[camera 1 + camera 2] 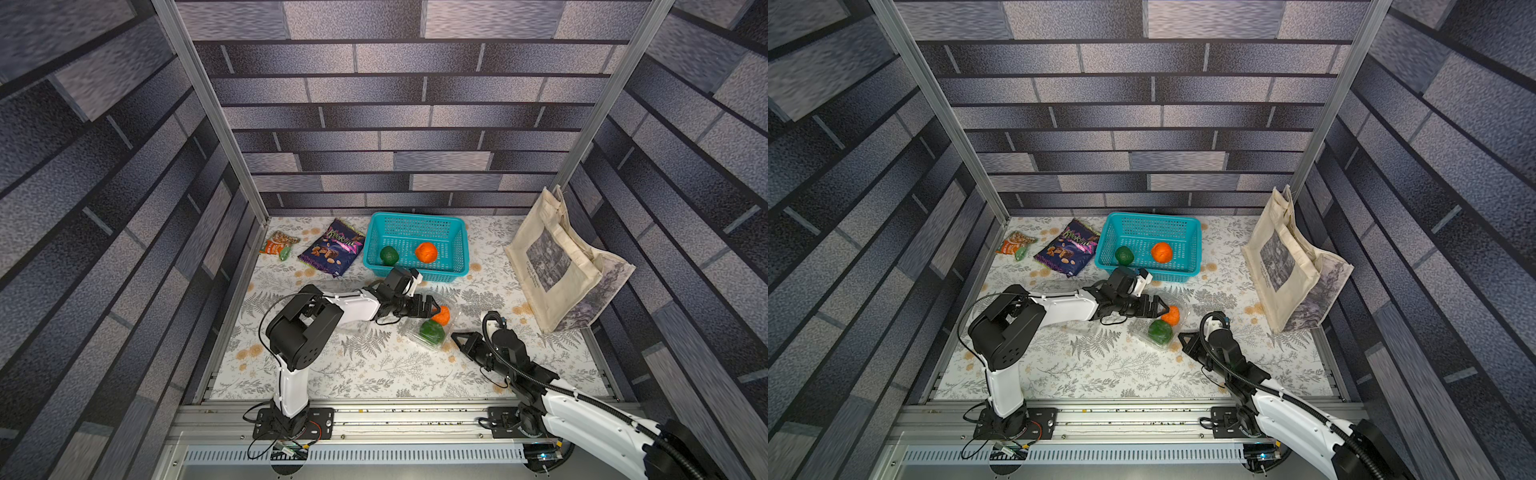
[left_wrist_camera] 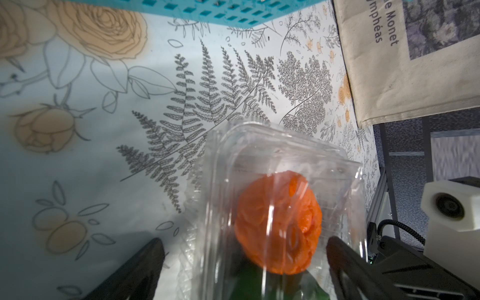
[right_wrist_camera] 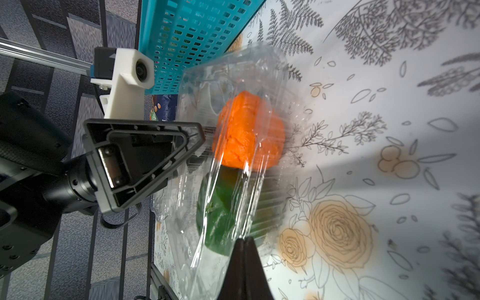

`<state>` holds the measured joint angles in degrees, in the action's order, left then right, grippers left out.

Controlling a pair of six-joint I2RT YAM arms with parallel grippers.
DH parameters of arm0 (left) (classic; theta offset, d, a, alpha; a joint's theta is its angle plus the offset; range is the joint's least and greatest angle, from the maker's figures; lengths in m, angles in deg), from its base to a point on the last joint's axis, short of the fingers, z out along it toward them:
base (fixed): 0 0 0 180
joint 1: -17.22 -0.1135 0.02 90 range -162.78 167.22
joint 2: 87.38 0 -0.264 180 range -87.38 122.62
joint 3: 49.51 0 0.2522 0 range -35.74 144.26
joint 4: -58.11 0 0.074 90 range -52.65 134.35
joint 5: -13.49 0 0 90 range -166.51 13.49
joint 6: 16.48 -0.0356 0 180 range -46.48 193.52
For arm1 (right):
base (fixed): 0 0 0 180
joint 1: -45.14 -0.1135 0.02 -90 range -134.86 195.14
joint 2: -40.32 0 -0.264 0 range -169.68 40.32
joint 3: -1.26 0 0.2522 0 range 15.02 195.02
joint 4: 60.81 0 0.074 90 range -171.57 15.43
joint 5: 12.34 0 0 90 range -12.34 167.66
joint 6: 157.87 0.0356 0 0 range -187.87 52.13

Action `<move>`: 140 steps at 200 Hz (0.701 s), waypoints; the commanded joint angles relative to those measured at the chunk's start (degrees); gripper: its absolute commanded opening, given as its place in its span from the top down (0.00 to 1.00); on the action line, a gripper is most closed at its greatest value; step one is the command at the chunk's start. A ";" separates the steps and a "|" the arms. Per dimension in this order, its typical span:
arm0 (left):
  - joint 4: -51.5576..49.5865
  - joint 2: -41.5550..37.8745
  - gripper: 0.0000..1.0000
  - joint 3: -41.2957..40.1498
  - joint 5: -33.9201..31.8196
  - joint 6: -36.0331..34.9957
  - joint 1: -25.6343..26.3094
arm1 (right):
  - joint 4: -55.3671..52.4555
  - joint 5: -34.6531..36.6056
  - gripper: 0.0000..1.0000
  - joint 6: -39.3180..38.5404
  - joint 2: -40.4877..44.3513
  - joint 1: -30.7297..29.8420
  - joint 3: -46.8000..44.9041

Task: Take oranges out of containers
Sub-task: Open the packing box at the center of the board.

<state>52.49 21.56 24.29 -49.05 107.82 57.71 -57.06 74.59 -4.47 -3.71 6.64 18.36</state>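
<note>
A: Both top views, left to right: orange packet [image 1: 279,245], purple snack bag [image 1: 332,249], then teal basket [image 1: 415,217] holding a loose green fruit [image 1: 389,254] and a loose orange [image 1: 1161,252].
B: The wrist views catch only the basket's wall, not those two fruits.
A: In front of the basket, the clamshell [image 1: 417,340] lies on the table [image 1: 374,365] with the boxed orange [image 1: 443,316] and boxed green fruit [image 1: 431,330] inside.
B: Left wrist view: left gripper [image 2: 244,241] jaws wide, one on each side of the clamshell's orange end. The green fruit barely shows there.
A: The right wrist view shows both boxed fruits. Right gripper [image 3: 244,242] jaws closed together, tip at the clamshell edge by the green fruit. Pinching plastic or not: cannot tell.
B: Tote bag [image 1: 557,257] is far right, against the side wall. Its lettering reads only in the left wrist view.
</note>
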 commanded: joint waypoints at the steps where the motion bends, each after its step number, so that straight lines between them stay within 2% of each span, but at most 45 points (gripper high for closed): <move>1: -9.28 1.97 0.00 -3.25 -2.41 -0.47 -0.53 | 2.38 0.14 1.00 -0.80 -1.03 0.18 1.47; 98: -8.49 1.97 0.00 -3.78 -1.97 -0.13 -0.41 | 4.78 0.19 1.00 -1.26 -3.26 0.18 2.03; 140: -8.14 2.05 0.00 -3.80 -1.80 0.06 -0.23 | 9.74 0.27 1.00 -1.45 -6.36 0.18 1.77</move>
<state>53.19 21.43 23.76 -49.00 107.85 57.71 -52.07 74.57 -4.89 -8.65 6.64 18.62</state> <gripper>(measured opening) 0.999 0.039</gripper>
